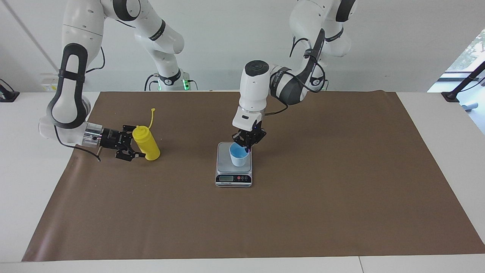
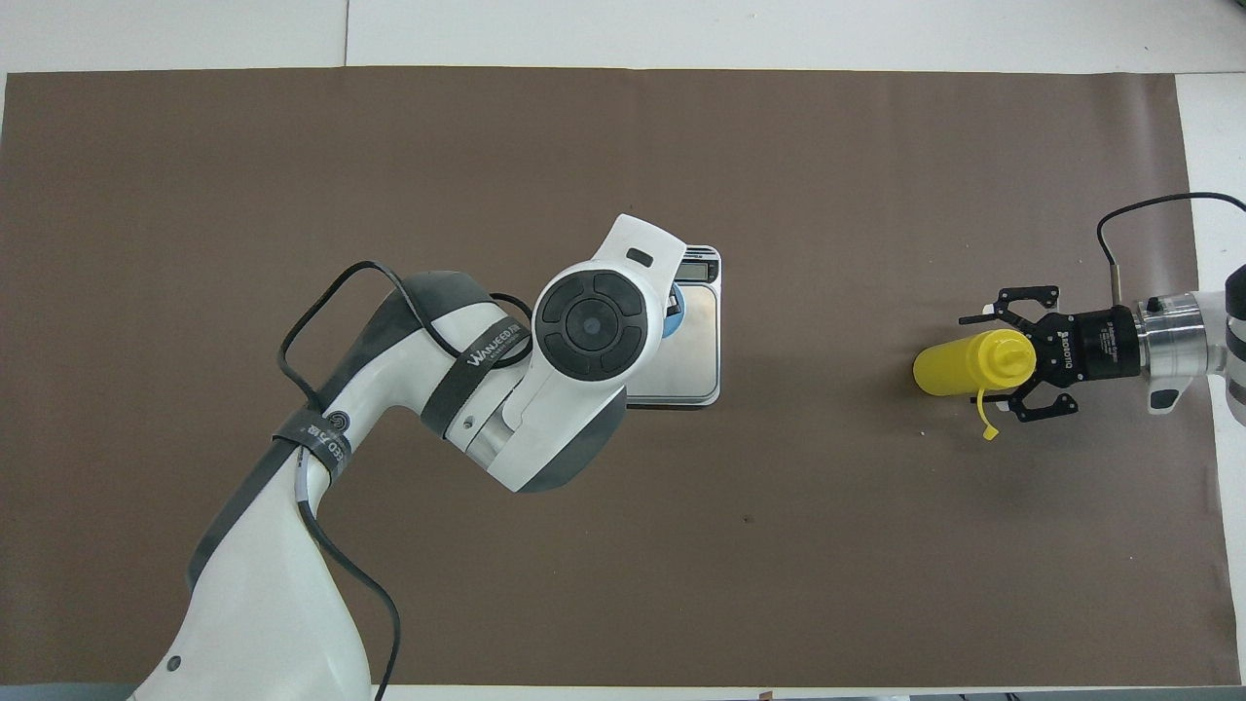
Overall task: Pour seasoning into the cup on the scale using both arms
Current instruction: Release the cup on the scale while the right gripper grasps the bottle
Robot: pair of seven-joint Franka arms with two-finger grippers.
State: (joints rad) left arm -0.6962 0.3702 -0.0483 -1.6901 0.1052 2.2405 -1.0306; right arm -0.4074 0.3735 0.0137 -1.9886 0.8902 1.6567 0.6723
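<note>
The cup (image 1: 239,154) is stood on the steel platform of the scale (image 1: 233,173), in the middle of the brown mat (image 1: 303,212) that covers the worktop (image 1: 22,159). The left gripper (image 1: 248,143) is lowered onto the cup's rim from above; its jaws appear closed on the rim edge nearest the robots, one inside and one outside, though the contact is partly hidden. The seasoning bottle (image 1: 146,143) is stood upright toward the right arm's end of the mat, its cap strap (image 1: 151,118) raised above the nozzle. The right gripper (image 1: 130,148) is brought in slanting downward from the side, and its jaws are spread wide with the bottle's body just between them, not yet clamped.

Several risks can be judged from here. The light cup could be tipped or dragged off the platform if the left jaws are moved sideways. The bottle could be pushed over if one jaw meets it first, or squeezed into spilling early if clamped hard.

Open mat is left all around both things, and the stretch between bottle and scale is unobstructed for carrying.
</note>
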